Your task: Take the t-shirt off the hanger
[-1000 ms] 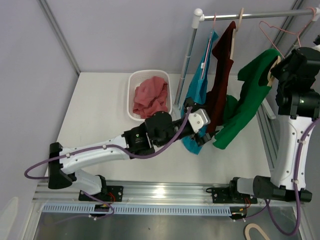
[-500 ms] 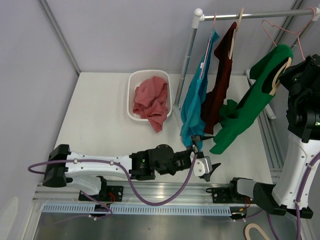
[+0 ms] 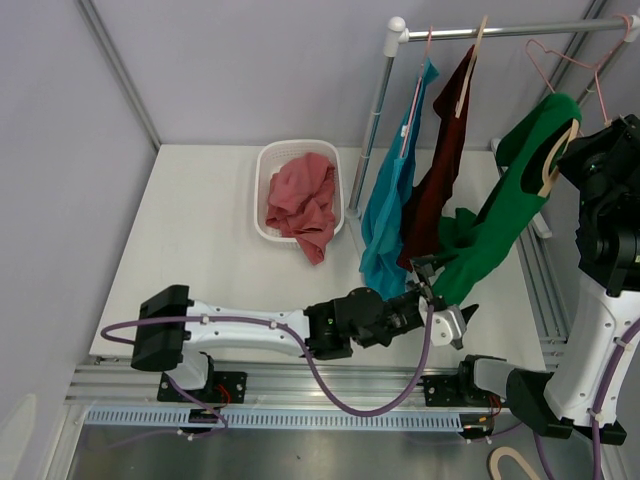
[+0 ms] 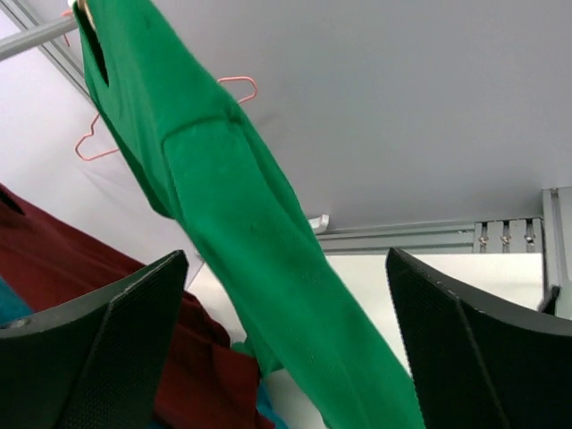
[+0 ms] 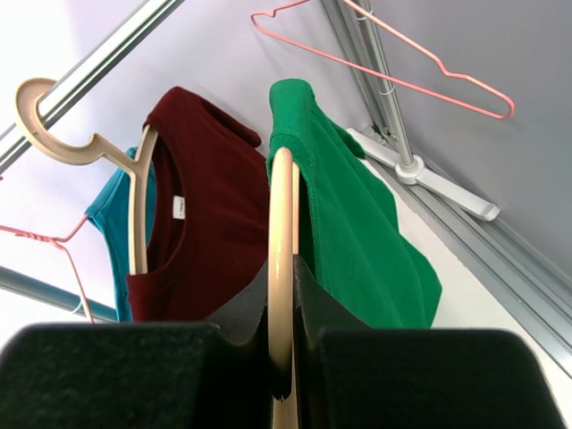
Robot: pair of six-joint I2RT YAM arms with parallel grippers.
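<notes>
**Green t-shirt on hanger, right arm holding it, left jaws spread around the cloth**

Toward the back of the table (image 3: 200, 250): a white basket (image 3: 268, 165) with a pink garment (image 3: 300, 205) spilling over its near rim. On the rail (image 3: 500, 28) hang a teal shirt (image 3: 385, 215) and a maroon shirt (image 3: 440, 150); their lower hems overlap in the top view, so the edges are hard to separate.

The left gripper (image 3: 447, 292) is raised above the table, by the hanging clothes, with its fingers wide apart. In the left wrist view the green t-shirt (image 4: 259, 259) runs down between them; I cannot tell whether it touches either finger, and the hem is cut off at the frame bottom.

The green t-shirt (image 3: 505, 215) is draped on a wooden hanger (image 5: 281, 250), to the right of the maroon shirt. The right gripper (image 5: 281, 375) is pinched on the hanger's neck. In the top view its fingertips show at the hanger. The hanger's hook is mostly hidden by the gripper. A bare pink wire hanger (image 5: 393, 82) hangs behind.
</notes>
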